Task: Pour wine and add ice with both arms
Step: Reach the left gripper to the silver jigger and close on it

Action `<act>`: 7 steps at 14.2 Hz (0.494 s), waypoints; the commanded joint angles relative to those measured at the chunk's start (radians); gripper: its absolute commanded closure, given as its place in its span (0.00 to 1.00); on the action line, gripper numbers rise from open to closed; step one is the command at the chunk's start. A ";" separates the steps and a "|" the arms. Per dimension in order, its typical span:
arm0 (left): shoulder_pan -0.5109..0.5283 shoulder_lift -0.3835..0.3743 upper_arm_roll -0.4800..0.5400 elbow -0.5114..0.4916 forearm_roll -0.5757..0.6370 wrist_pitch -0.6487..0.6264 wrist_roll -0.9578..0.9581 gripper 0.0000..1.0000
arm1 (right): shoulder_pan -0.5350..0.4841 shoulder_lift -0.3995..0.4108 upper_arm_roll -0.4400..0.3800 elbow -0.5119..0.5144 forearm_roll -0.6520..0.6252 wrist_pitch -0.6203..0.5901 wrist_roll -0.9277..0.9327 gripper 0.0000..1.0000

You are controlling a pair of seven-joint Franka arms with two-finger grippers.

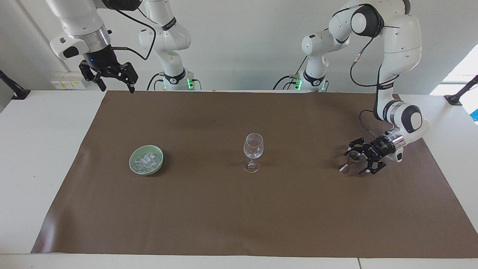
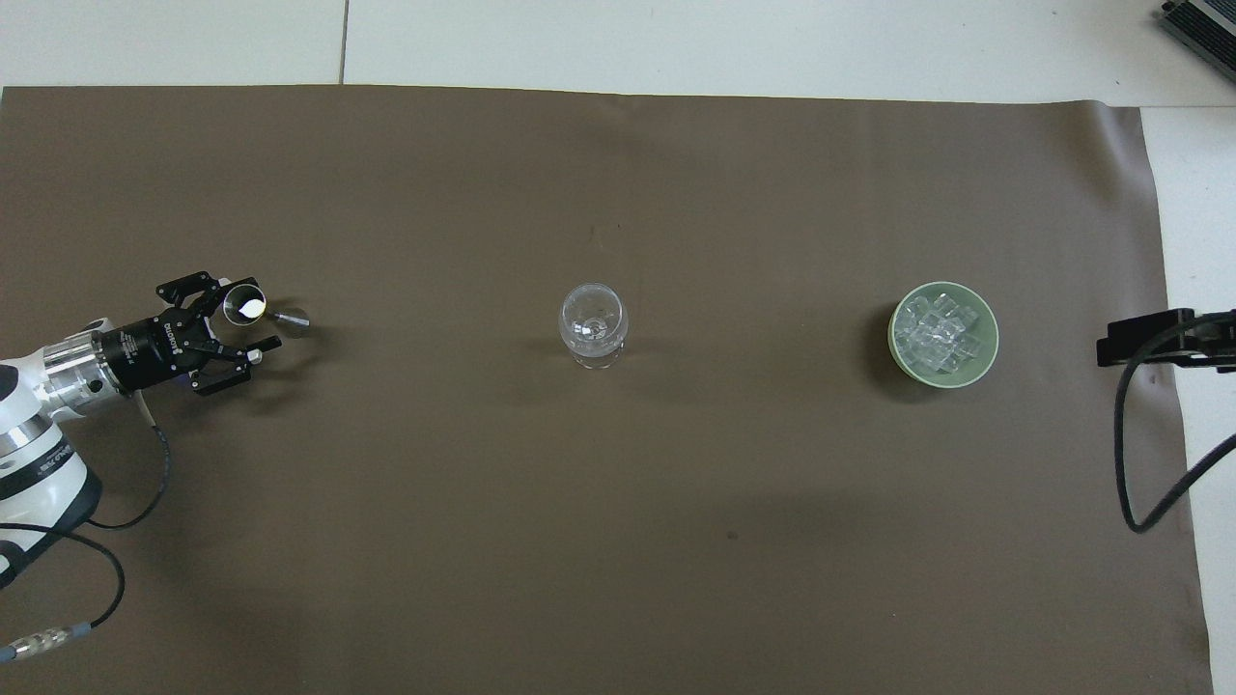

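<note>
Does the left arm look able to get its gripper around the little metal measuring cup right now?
Probably yes: the left gripper is open, low beside the upright metal measuring cup, with nothing between them and the wine glass well away.
</note>
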 commanded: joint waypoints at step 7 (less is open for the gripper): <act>-0.033 -0.012 0.001 -0.030 -0.030 -0.002 0.061 0.21 | -0.013 -0.026 0.008 -0.027 0.017 -0.004 -0.026 0.00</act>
